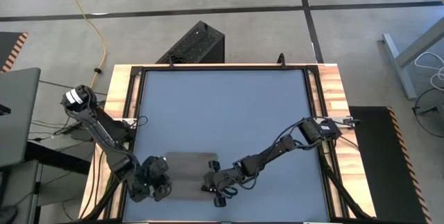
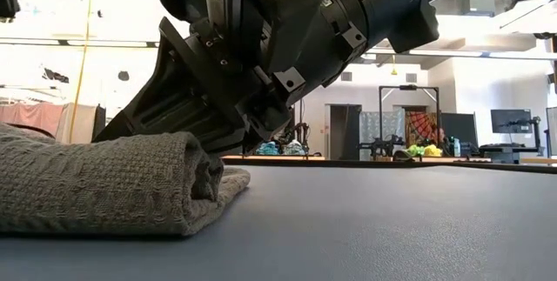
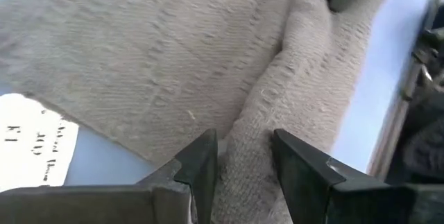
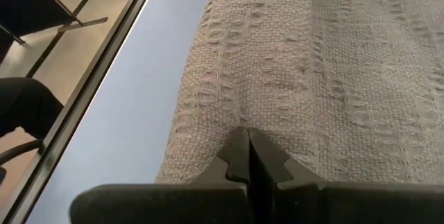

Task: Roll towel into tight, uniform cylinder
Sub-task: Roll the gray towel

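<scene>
The desk [image 1: 229,106] has a flat blue-grey top set inside a dark frame, with pale wooden strips running down its left and right sides. Most of that surface is bare. The only thing lying on it is the towel [image 1: 189,172], a taupe, coarsely woven cloth near the front edge, left of the middle. From table height the towel [image 2: 104,181] shows as a thick, soft fold with a rounded end, its lower layer flat against the desk top. A small white tag [image 3: 31,141] with printing lies flat on the surface at one edge of the cloth.
</scene>
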